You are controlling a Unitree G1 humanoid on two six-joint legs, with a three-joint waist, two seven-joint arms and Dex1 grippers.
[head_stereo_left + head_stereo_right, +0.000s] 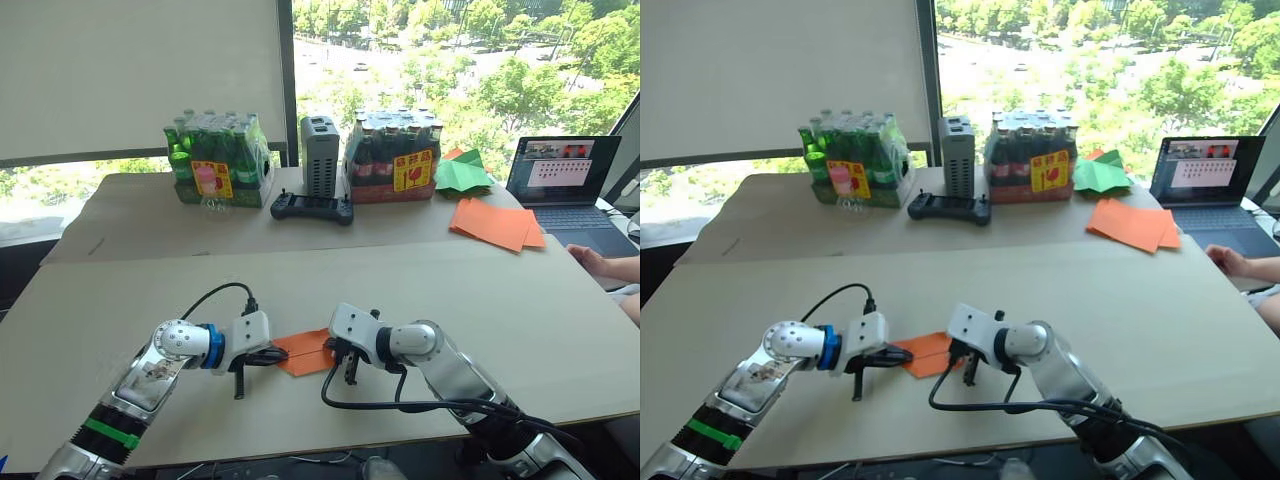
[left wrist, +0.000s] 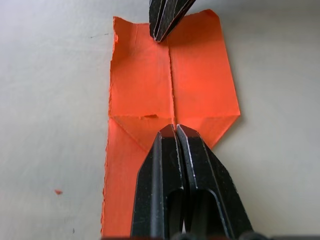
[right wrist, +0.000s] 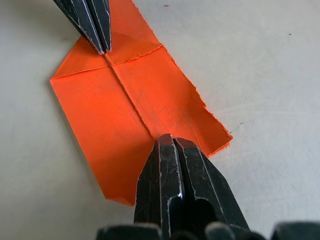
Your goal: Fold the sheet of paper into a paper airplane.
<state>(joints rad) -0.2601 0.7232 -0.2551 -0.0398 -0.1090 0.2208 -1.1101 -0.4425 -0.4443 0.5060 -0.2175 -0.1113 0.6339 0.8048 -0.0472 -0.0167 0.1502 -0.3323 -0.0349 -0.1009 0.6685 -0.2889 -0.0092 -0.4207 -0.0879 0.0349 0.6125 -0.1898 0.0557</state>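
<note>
The sheet of paper is orange and lies flat on the table near the front edge, between my two grippers. It is partly folded: a centre crease runs along its length, and only one corner is folded in at the end near my left gripper. My left gripper is shut, its tips resting on the centre crease. My right gripper is also shut, with its tips on the same crease near the opposite end. Neither gripper holds the paper between its fingers. The paper airplane is this same sheet, still mostly flat.
At the back stand two shrink-wrapped bottle packs, a grey box and a black controller. Green paper pieces and a pile of orange sheets lie back right, by a laptop. A person's hand rests at the right edge.
</note>
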